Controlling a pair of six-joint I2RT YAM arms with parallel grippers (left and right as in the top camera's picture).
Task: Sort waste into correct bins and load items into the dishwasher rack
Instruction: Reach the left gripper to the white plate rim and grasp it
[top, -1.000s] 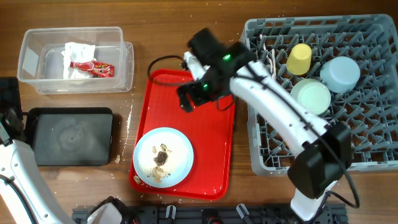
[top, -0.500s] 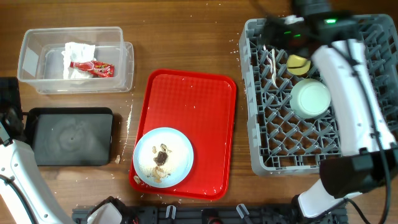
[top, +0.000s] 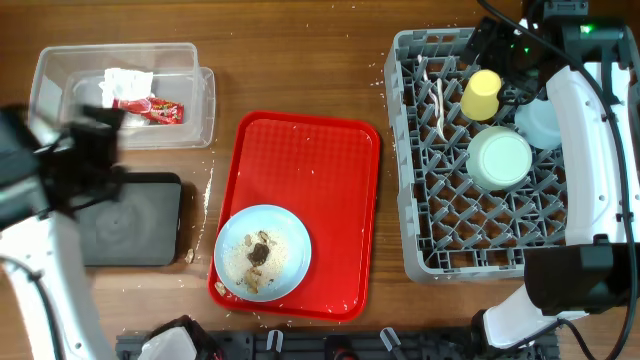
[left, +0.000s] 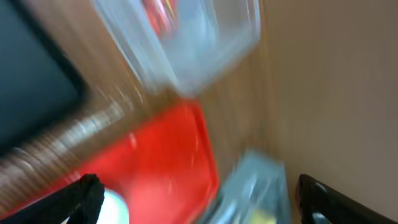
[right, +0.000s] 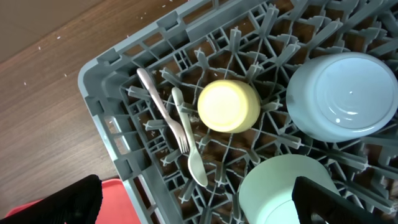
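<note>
The left gripper (left: 198, 202) is seen spread wide, empty, by the shallow black rectangular tray (top: 140, 235); the right gripper (right: 199, 202) is held wide, empty, over the large grey plastic grid rack (right: 118, 87).

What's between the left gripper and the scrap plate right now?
Nothing visible. The left gripper, jaws open, hangs over the black tray's far edge. The light blue plate sits on the red serving tray's near-left corner, right of the black tray. Only bare table and the serving tray's low rim lie between.

No legible text; print on red wrapper (top: 150, 108) too small
</note>
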